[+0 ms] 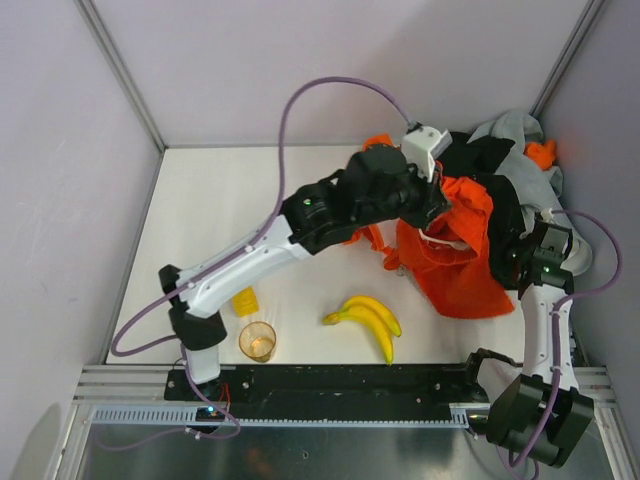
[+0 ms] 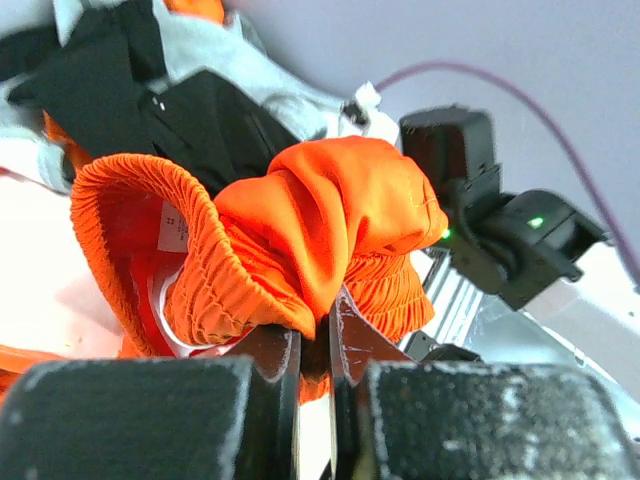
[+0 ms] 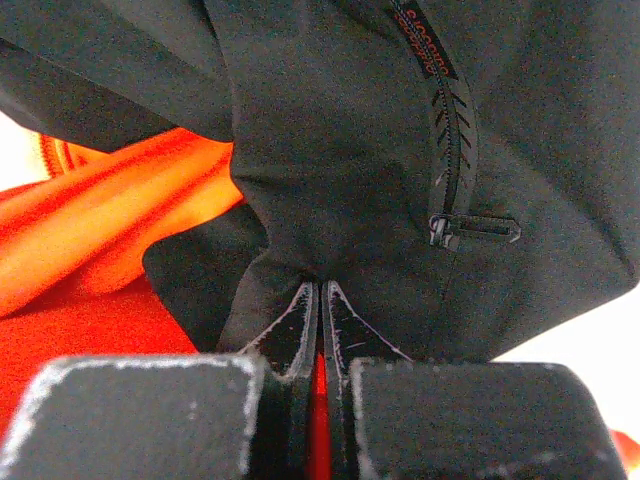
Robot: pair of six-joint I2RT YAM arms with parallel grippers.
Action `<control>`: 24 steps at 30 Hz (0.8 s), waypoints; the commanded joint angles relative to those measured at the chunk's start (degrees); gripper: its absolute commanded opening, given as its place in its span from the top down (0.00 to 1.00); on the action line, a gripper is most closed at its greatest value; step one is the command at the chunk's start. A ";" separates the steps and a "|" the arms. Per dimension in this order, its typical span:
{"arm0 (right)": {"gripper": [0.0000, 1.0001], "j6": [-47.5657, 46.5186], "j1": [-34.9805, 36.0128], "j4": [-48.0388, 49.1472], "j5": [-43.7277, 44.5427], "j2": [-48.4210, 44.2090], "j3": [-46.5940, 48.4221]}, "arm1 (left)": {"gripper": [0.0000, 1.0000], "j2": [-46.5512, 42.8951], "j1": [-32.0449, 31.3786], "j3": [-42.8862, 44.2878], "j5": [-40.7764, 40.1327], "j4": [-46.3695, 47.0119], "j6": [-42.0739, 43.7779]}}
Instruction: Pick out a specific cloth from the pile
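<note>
Orange garment (image 2: 330, 200), elastic-waisted with a pale lining, is pinched between the closed fingers of the left gripper (image 2: 316, 335), just in front of the pile (image 1: 480, 155). The right gripper (image 3: 320, 300) is clamped on a black garment (image 3: 350, 150) with a zip. The cloth (image 1: 541, 152), small and all orange, sits at the pile's far right edge, touching grey fabric (image 1: 510, 128). Bananas (image 1: 368, 320) lie on the table, well apart from the pile.
</note>
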 commanded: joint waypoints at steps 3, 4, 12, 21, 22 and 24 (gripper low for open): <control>1.00 -1.31 -0.10 0.63 0.64 -1.68 -1.74 | 0.99 -8.88 1.76 6.67 -2.70 5.07 4.01; 1.00 -1.45 -0.10 0.60 0.76 -1.74 -2.02 | 0.99 -9.42 2.37 7.21 -2.53 5.11 4.00; 1.00 -1.42 -0.10 0.64 1.05 -2.36 -2.57 | 0.99 -14.58 7.71 8.39 0.32 5.19 2.31; 1.00 -1.41 0.22 0.32 0.90 -2.95 -2.68 | 0.99 -18.67 13.66 5.06 2.11 5.15 0.45; 1.00 -1.41 0.28 0.31 0.81 -3.04 -2.67 | 0.99 -19.32 14.43 4.47 2.16 5.10 0.29; 1.00 -1.28 0.44 0.28 0.74 -3.17 -2.66 | 0.99 -20.62 16.15 3.16 2.38 5.09 -0.06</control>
